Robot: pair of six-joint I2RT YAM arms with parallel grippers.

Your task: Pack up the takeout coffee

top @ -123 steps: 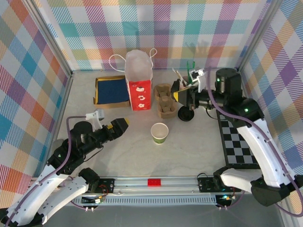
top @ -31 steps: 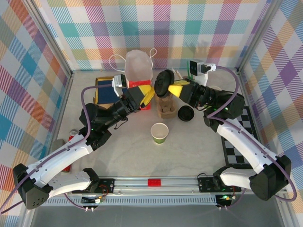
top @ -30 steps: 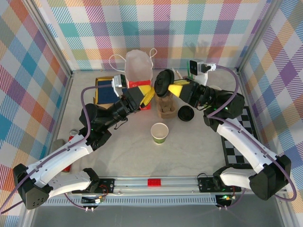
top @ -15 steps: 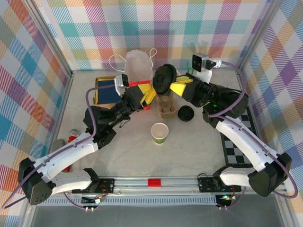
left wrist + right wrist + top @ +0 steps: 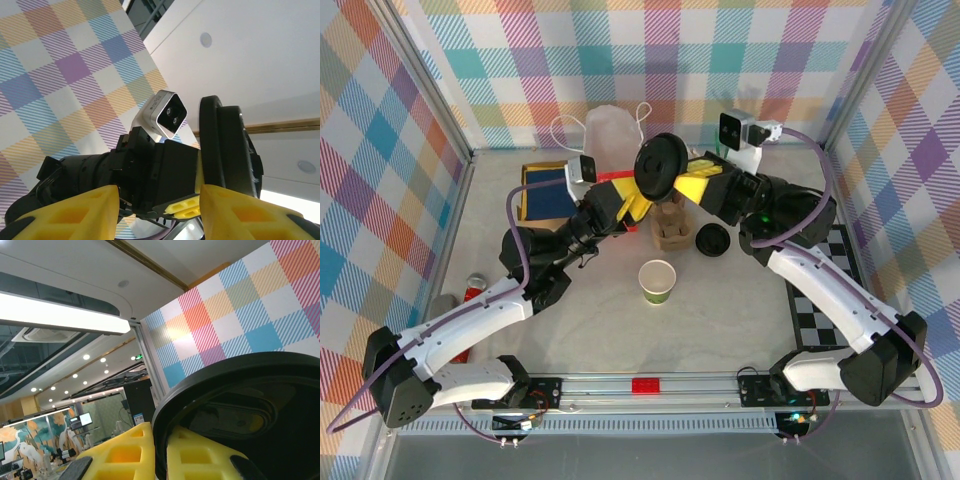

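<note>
Jaws of the right gripper [image 5: 678, 183] are clenched on the rim of a loose black lid [image 5: 660, 167], held edge-on above the cardboard cup carrier [image 5: 670, 228]. Left gripper [image 5: 634, 204] jaws are released, spread with nothing between them, facing that lid beside the red bag [image 5: 610, 135]. Another black lid lies on the table [image 5: 620, 330], right of centre toward the far edge, just right of the carrier, apart from both grippers.

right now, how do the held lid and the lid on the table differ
The held lid is in the air, the table lid rests on the table. The held lid tilts, pinched by the right hand; the table lid lies flat, untouched. Both round, black.
</note>
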